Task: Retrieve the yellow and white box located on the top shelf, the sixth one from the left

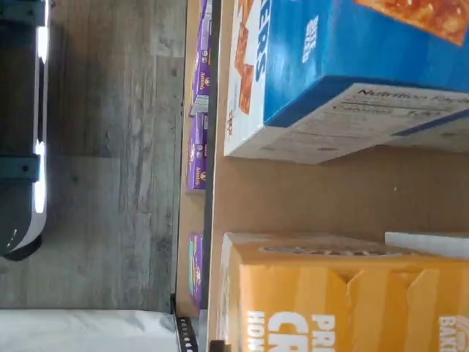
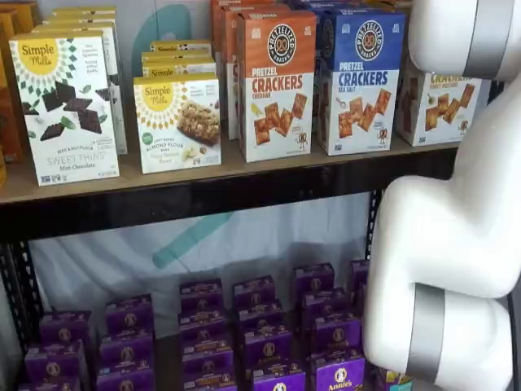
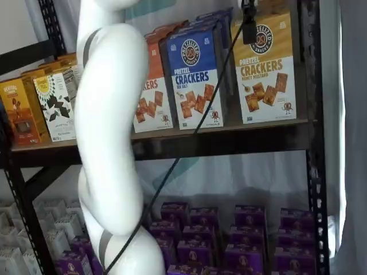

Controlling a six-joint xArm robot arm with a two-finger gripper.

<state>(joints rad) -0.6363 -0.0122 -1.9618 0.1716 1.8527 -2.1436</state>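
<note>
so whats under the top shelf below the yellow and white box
Under the top shelf, rows of purple boxes stand beneath the yellow and white box. The white arm hides those further left.

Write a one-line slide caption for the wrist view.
Looking down on the yellow and white box beside the blue cracker carton.

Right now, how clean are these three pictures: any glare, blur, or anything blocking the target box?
Wrist view: turned on its side, soft, print on the yellow and white box smeared, bright glare strip at one edge. In a shelf view the white arm covers part of that box. In a shelf view the box reads sharply, evenly lit; the arm masks the top shelf further along.
</note>
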